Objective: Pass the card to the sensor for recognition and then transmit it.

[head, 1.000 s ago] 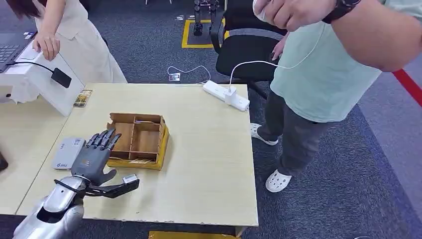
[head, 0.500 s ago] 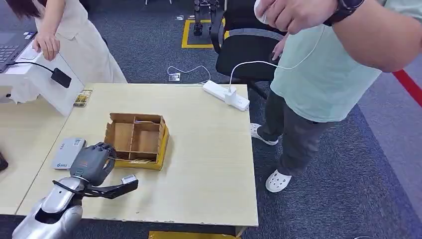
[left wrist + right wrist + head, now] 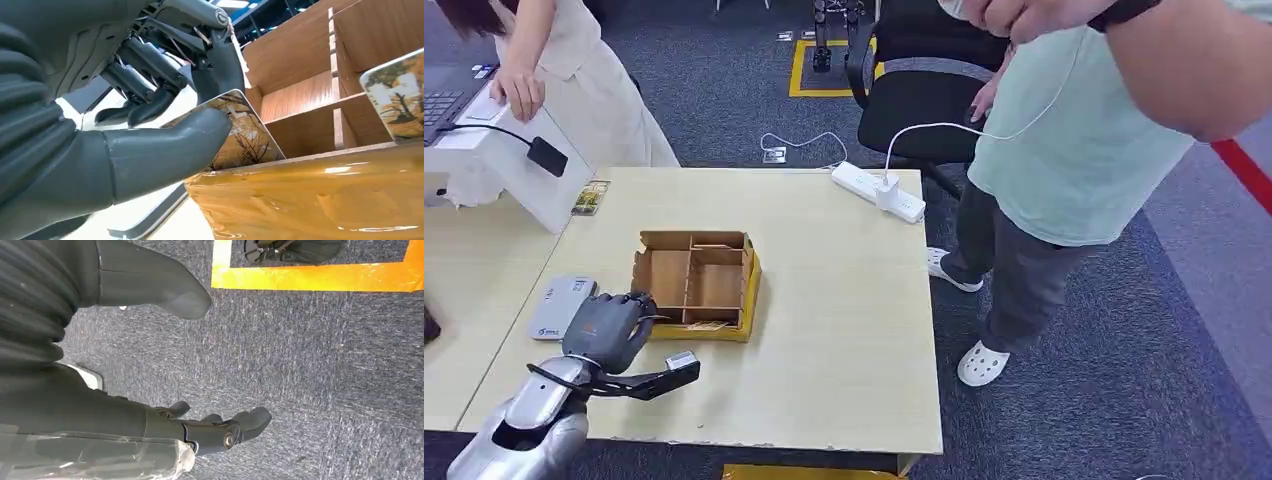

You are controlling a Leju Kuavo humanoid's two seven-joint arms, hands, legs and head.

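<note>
Card (image 3: 240, 137) sits pinched between your left hand (image 3: 604, 330) thumb and fingers (image 3: 220, 70), at the near left corner of the divided wooden box (image 3: 696, 283) on the bench (image 3: 844, 330). A second card (image 3: 397, 97) seems to stand in another compartment. Your right hand (image 3: 150, 360) hangs over the carpet, fingers apart, holding nothing. The grey sensor (image 3: 561, 306) lies just left of the box.

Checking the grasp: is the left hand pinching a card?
Yes, the left hand pinches a card between thumb and fingers at the box.
</note>
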